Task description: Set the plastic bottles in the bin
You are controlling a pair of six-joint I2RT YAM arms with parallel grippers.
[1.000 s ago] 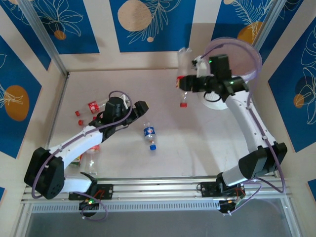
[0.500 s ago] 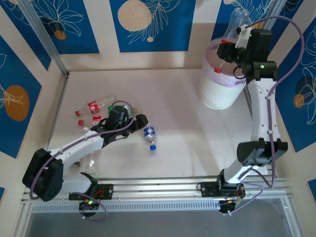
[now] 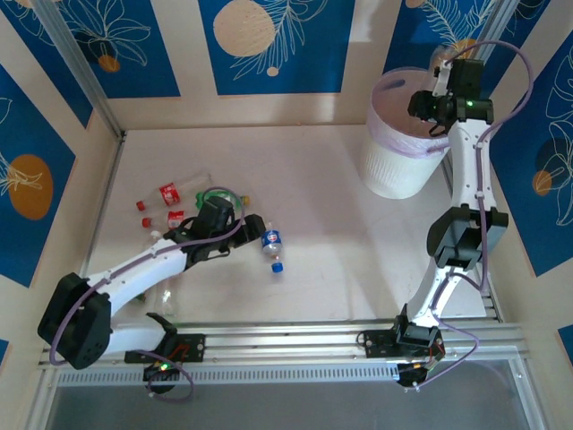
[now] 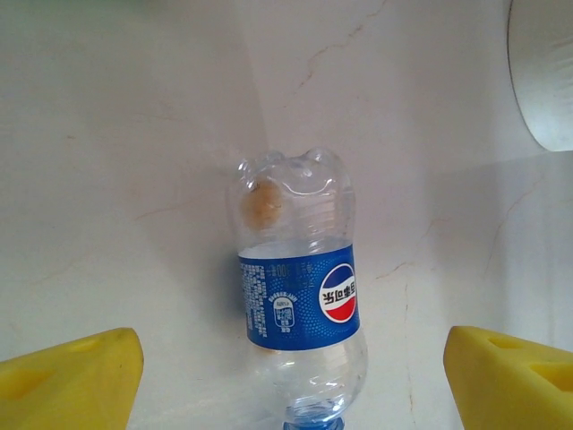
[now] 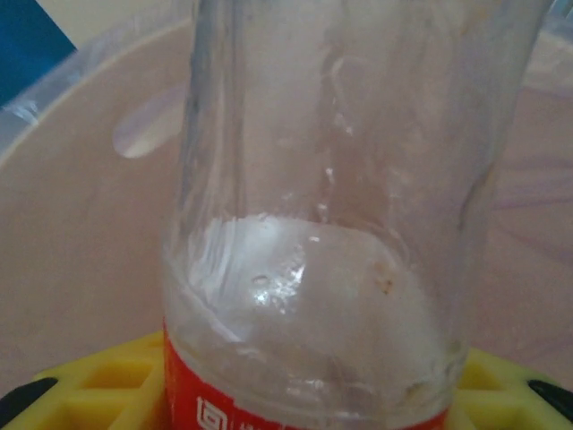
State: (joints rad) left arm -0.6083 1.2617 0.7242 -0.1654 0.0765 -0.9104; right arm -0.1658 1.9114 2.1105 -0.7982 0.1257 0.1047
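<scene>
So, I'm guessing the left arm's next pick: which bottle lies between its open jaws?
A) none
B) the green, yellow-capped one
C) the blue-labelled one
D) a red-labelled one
C: in the left wrist view the blue-labelled bottle lies on the table between the left arm's open yellow jaws.

LEFT: left gripper (image 3: 254,224) spread wide, bare table (image 3: 331,215) either side of blue-labelled bottle (image 4: 300,313) | MID: open lane across to bin (image 3: 389,175) | FAR LEFT: red-capped bottles (image 3: 168,193) crowd in | BIN MOUTH: right gripper (image 3: 426,104) with red-labelled bottle (image 5: 313,269) in the way
</scene>
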